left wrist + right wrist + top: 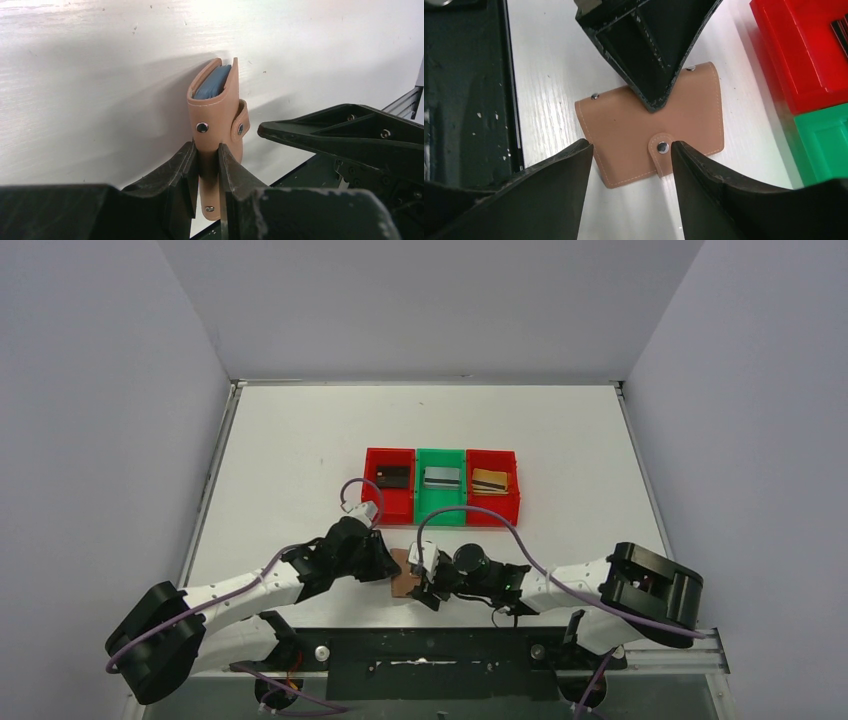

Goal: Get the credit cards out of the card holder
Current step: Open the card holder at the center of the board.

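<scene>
The white worktop [300, 440] is enclosed by plain grey walls. All positions below are referenced to the card holder [624, 130], which sits near the front edge between the two arms. Left of the card holder, the left pincer [206, 152] is pressed together on one edge of the tan leather, pinching it firmly. At the holder's end away from that grip, blue-grey material shows between the leather faces; whether it is lining or a card cannot be determined. On the outer face, the snap tab [662, 147] appears fastened. Right of the holder, the right pincer [630, 145] is spread, one finger either side of the snap tab, gripping nothing. Beyond the holder stands a row of bins. The left red bin [392, 508] holds a black credit card [392, 476], the green bin [440, 508] a silver-grey credit card [441, 477], and the right red bin [493, 508] a gold-tan credit card [490, 481]. The step in hand is judged to be unfastening the holder. The next move calls for the right pincer to close on the tab and pull it off its stud while the left grip holds firm.
</scene>
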